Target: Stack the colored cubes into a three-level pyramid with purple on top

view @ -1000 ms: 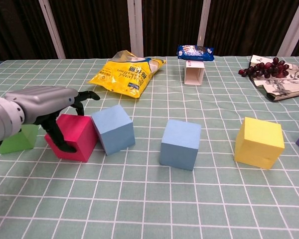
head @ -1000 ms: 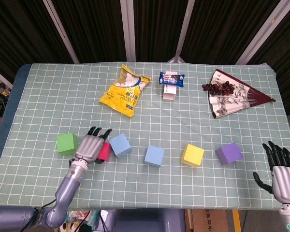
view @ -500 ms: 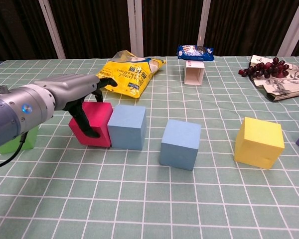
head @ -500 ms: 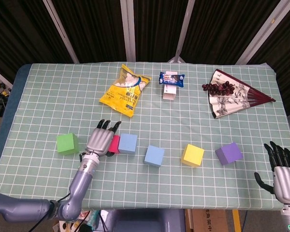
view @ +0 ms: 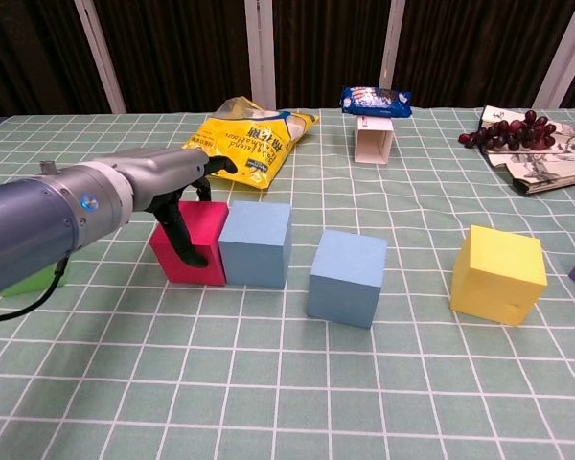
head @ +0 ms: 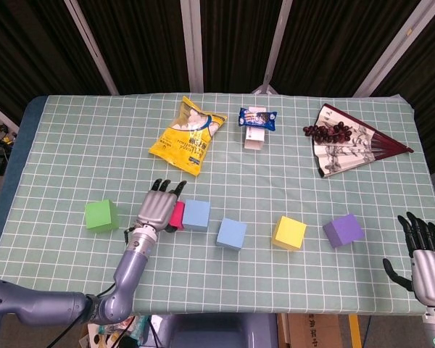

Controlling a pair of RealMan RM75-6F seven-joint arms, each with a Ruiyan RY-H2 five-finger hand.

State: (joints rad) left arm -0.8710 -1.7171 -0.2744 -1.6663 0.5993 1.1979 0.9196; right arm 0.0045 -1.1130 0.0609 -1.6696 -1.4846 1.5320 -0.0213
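While left hand [view: 177, 187] pushes red cube [view: 197, 251] against a blue cube [view: 259, 244], base row's forming; next needs 2nd blue cube [view: 347, 278] closed up. Right hand [head: 423, 255] idle, fingers spread.

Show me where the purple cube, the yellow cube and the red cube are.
purple cube [head: 343, 229], head view, on its top face.
yellow cube [view: 496, 272], chest view, on its front face.
red cube [view: 203, 222], chest view, on its top face, beside the left hand [view: 177, 172] that pushes it.
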